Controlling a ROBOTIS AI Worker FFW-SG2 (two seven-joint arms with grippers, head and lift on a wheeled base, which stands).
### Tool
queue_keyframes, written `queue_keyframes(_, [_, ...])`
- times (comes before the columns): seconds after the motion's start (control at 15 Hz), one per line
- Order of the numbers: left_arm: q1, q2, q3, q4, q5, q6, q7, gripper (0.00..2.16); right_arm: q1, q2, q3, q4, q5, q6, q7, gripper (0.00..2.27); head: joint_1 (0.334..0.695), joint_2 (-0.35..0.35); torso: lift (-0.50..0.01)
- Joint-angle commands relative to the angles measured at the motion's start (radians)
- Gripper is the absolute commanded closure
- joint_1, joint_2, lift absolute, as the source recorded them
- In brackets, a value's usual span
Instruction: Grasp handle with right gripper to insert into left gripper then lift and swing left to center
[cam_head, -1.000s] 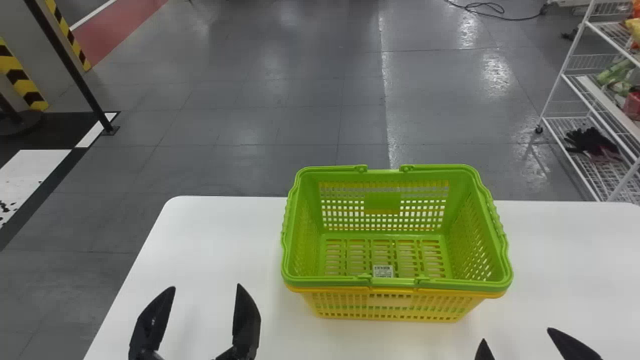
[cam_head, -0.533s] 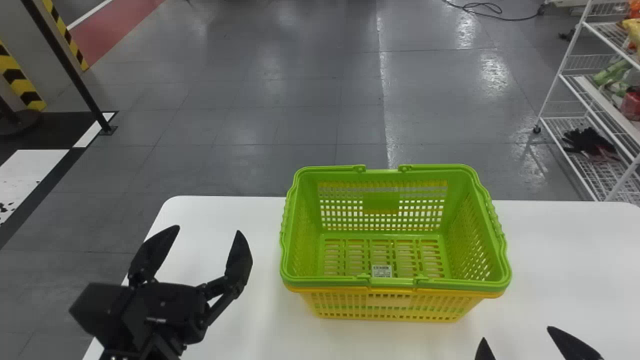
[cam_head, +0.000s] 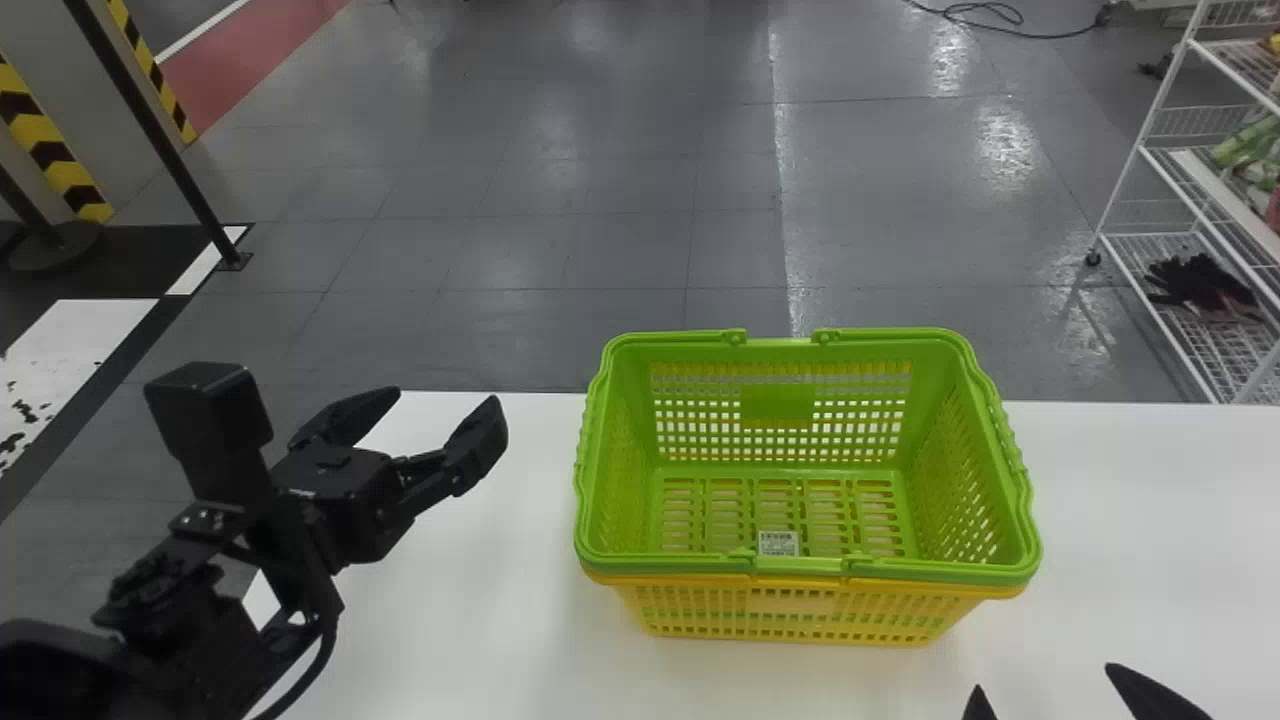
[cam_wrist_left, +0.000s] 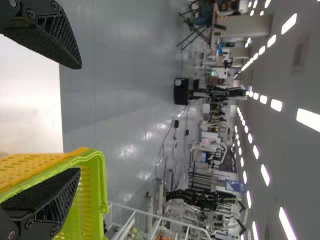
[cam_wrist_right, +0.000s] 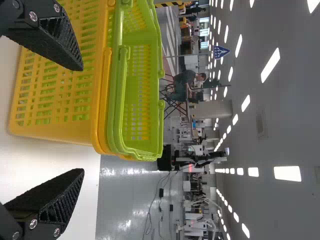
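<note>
The green basket (cam_head: 777, 405) was seen on the white table (cam_head: 490, 620), nested inside a yellow basket (cam_head: 780, 615), upright and near the middle. Its right handle (cam_head: 1011, 450) and left handle (cam_head: 584, 440) were folded down along the short ends of its rim. The basket was judged to be light and stiff, made of smooth plastic that might slip a little, but not likely to be broken by a firm pinch. The handle was expected to swing up easily on its hinges. It was thought best taken at the middle of the bumpy grip, on the right end, since little of it could be pinched near the rim. If it was pulled too hard, both baskets might be dragged along. The basket was set with its long side running from left to right, and its open top was turned up. Each handle grip was laid the other way, from front to back. The right gripper (cam_head: 1044, 678) was held wide and empty near the front edge of the view; the left gripper (cam_head: 445, 398) was wide and empty too, left of the basket.
</note>
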Motion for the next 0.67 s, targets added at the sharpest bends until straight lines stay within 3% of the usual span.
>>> queue_keyframes(0.0, [-0.084, 0.004, 0.037, 0.016, 0.095, 0.181, -0.056, 0.07, 0.005, 0.002, 0.000, -0.007, 0.005, 0.012, 0.000, 0.08, 0.695, 0.147, -0.093])
queue_keyframes(0.4, [-0.302, 0.016, 0.084, 0.132, 0.279, 0.595, -0.106, 0.07, 0.012, 0.002, 0.000, -0.014, 0.006, 0.024, 0.000, 0.08, 0.695, 0.109, -0.093])
queue_keyframes(0.6, [-0.373, 0.015, 0.069, 0.215, 0.293, 0.681, -0.111, 0.07, 0.016, 0.000, 0.000, -0.014, 0.008, 0.021, 0.000, 0.08, 0.695, 0.102, -0.093])
